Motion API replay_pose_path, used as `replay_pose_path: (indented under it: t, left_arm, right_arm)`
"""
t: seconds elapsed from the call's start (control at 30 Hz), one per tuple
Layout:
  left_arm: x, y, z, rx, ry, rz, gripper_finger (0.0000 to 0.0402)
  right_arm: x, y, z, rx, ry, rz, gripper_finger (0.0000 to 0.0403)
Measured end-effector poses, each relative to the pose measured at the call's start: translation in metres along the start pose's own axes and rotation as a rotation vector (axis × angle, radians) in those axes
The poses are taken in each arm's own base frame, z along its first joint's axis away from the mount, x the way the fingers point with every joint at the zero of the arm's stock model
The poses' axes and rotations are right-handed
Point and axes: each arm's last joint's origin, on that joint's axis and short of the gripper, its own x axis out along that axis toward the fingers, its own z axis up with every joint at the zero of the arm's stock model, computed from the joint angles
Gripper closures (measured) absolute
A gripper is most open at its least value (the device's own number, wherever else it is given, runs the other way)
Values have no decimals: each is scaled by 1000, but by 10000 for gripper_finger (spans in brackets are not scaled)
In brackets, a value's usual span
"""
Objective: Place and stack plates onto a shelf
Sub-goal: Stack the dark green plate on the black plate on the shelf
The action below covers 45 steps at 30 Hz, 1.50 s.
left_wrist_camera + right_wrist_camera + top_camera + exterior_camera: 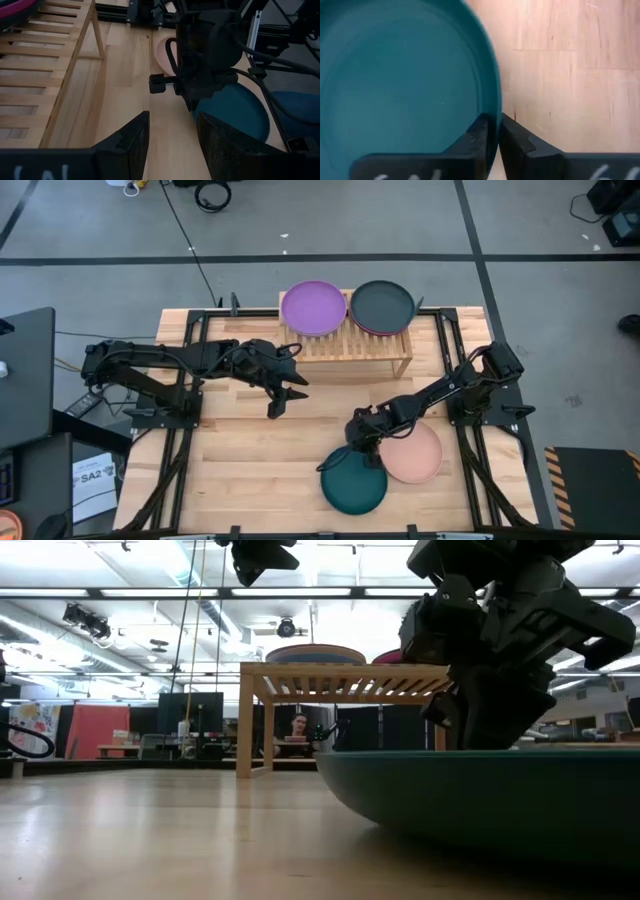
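Four plate tops are seen from above: a purple plate (pixel 314 308) and a charcoal plate (pixel 382 306) rest side by side on the shelf (pixel 345 345), the charcoal one with a magenta edge showing beneath it. A dark teal plate (pixel 354 481) and a peach plate (pixel 412 452) lie on the table (pixel 250 450) in front. The teal plate's rim is pinched between the closed fingers of the right gripper (pixel 493 131), while the left gripper (pixel 172 135) is held with fingers parted above the table, beside the shelf.
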Motion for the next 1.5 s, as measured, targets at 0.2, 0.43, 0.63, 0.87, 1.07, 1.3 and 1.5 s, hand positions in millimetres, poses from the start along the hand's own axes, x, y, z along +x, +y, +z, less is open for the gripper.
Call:
replay_pose_path:
  t: [0.2,0.43,0.63,0.87,1.07,1.3,1.5]
  left_arm:
    - [0,0,0,0,0,0,232]
    - [0,0,0,-1,1,0,232]
    - [-7,0,-2,-10,22,-1,232]
    - [-22,-2,-6,3,62,1,232]
    - [-21,-4,-31,50,47,-17,232]
    - [-3,2,-82,57,-56,-33,232]
    - [11,7,-113,39,-139,-42,232]
  right_arm:
    - [-1,-1,2,19,-5,16,390]
    - [-1,-4,6,28,-40,50,383]
    - [-5,-8,9,36,-56,47,389]
    - [-26,-7,16,25,-122,51,388]
    - [-53,-5,19,27,-165,64,388]
    - [-100,-5,20,39,-263,80,388]
    - [-154,-20,18,88,-428,18,388]
